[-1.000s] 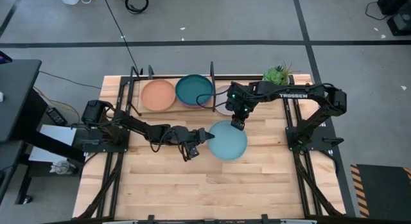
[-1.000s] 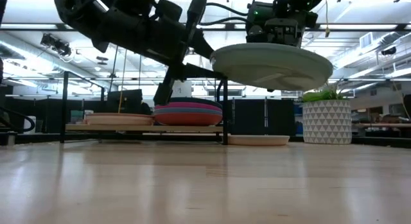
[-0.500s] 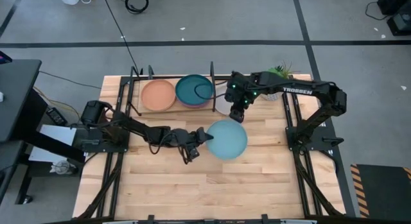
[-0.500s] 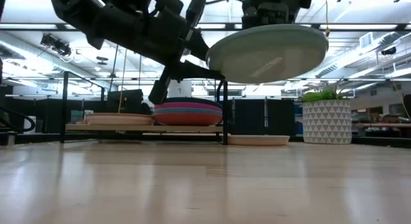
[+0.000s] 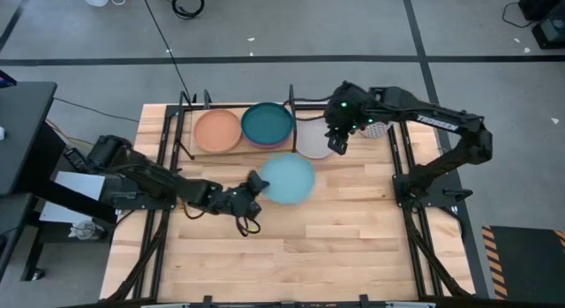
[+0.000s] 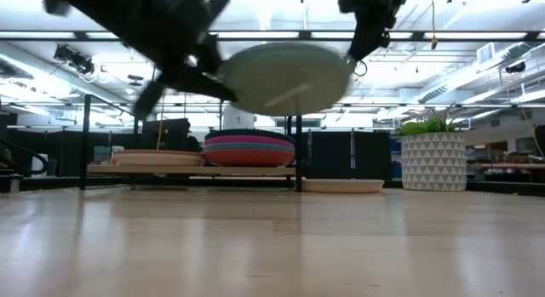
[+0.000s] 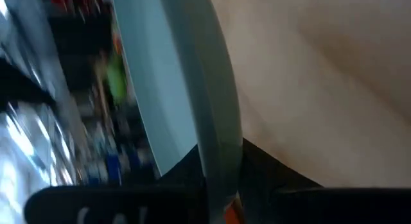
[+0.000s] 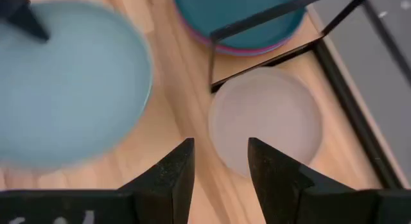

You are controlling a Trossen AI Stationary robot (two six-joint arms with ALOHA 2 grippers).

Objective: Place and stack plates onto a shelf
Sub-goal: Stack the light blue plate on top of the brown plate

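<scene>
My left gripper (image 5: 253,188) is shut on the light blue plate (image 5: 288,177), which it holds in the air over the middle of the table; the plate also shows in the low view (image 6: 285,76). My right gripper (image 5: 336,147) is open and empty above the cream-white plate (image 8: 266,118), which lies flat on the wood by the right end of the shelf (image 5: 187,131). On the shelf board lie the peach plate (image 5: 217,130) and a stack topped by the dark teal plate (image 5: 267,123). My left gripper pinches the light blue plate's rim (image 7: 219,147) between its two fingers, one on the upper face and one on the underside. It comes roughly level from the table's left, at the plate's near-left edge. The plate is lifted clear and close to level.
A potted plant in a white pot (image 6: 433,157) stands at the far right corner behind the right arm. The shelf's black upright rods (image 6: 297,152) rise beside the stack. Bare wooden tabletop (image 5: 291,255) lies toward the near edge.
My right gripper has come off the light blue plate's far rim and gone up and toward the far edge, over the cream-white plate. My left gripper has carried the plate toward the table's left and a little toward the far edge, still lifted.
</scene>
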